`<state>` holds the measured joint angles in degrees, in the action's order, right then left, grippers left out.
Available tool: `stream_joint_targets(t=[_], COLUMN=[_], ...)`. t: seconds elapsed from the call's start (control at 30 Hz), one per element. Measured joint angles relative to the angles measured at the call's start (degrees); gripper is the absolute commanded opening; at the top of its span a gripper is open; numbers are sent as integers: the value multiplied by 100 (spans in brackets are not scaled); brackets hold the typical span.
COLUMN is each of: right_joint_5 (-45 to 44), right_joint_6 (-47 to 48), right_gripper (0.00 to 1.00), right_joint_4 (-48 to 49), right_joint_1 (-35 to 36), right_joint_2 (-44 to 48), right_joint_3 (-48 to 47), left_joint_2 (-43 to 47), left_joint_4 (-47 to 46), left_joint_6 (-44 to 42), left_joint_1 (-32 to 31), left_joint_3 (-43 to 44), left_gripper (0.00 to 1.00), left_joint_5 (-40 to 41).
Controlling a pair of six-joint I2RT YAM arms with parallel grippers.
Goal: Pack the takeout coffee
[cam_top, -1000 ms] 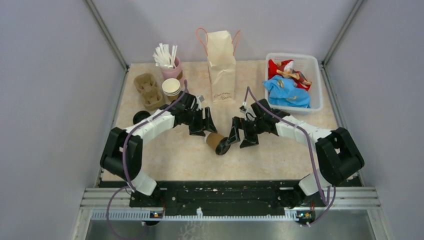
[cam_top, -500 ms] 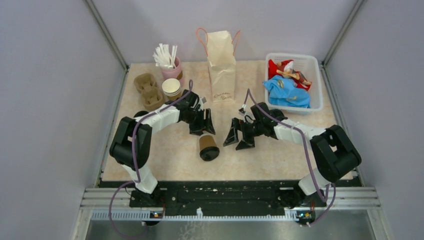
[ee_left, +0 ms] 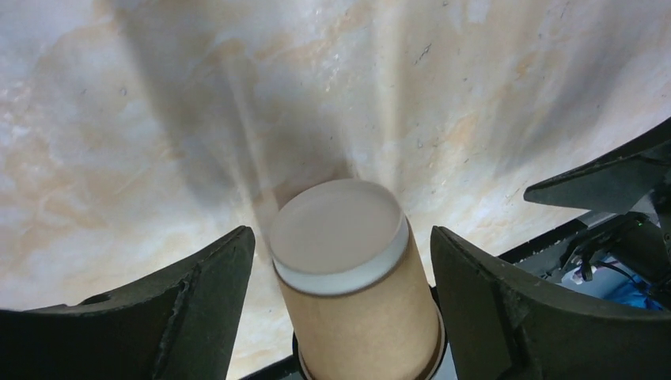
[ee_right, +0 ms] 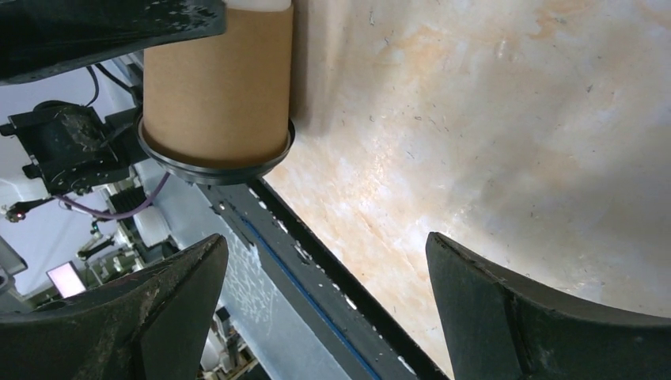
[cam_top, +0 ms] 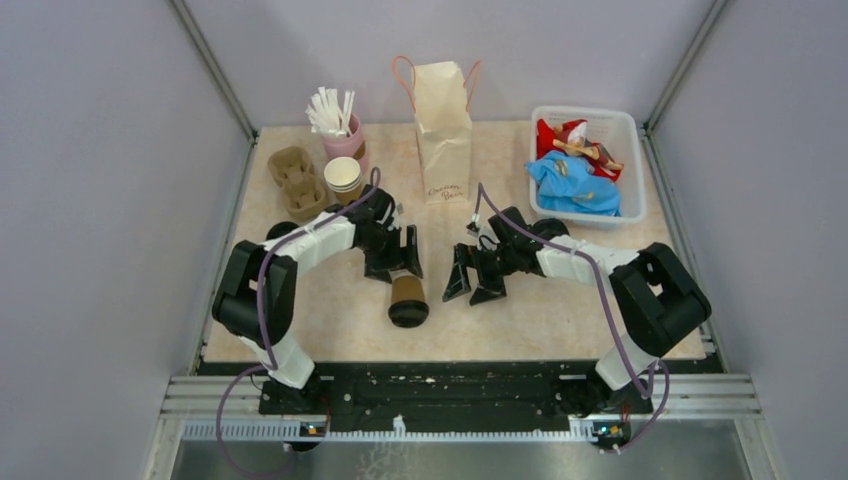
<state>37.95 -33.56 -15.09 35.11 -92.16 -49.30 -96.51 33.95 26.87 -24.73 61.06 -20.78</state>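
Small black-lidded brown paper cup (cam_top: 408,300), rolled left, now lies between the spread jaws of the left gripper (cam_top: 400,268), seemingly untouched; right gripper (cam_top: 474,287) gapes empty.

Your lidded cup (cam_top: 408,297) no longer lies aslant between the grippers. It has rolled toward your left arm, black lid facing the near edge. Your left gripper (cam_top: 394,272) now straddles its base, jaws apart, and your right gripper (cam_top: 473,288) sits slightly farther left.
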Motion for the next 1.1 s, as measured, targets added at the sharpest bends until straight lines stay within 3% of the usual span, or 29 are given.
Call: stream_joint_targets(t=[0.27,0.47,0.7,0.93,1.1], right_joint_5=[-109,-264,-898,-2522,-3799], right_joint_6=[57,122,369,658,721], right_gripper=[94,94,98,99,99], right_joint_4=[-109,-286,-964,-1880,-2190], right_joint_1=[0,7,299,1622,2457], right_joint_2=[2,146,804,1143,1316], right_joint_3=[0,0,-214,-1580,-2256], left_joint_2=[529,334,481,1646,2271], left_joint_4=[236,199,-44,-1620,-2747], left_joint_6=[306,479,966,2940,4636], left_joint_1=[-42,-35,68,308,304], left_joint_3=[-540,-590,-627,-1792,-2588], left_gripper=[81,58,50,48,46], left_joint_5=[31,-177,-507,-1624,-1906])
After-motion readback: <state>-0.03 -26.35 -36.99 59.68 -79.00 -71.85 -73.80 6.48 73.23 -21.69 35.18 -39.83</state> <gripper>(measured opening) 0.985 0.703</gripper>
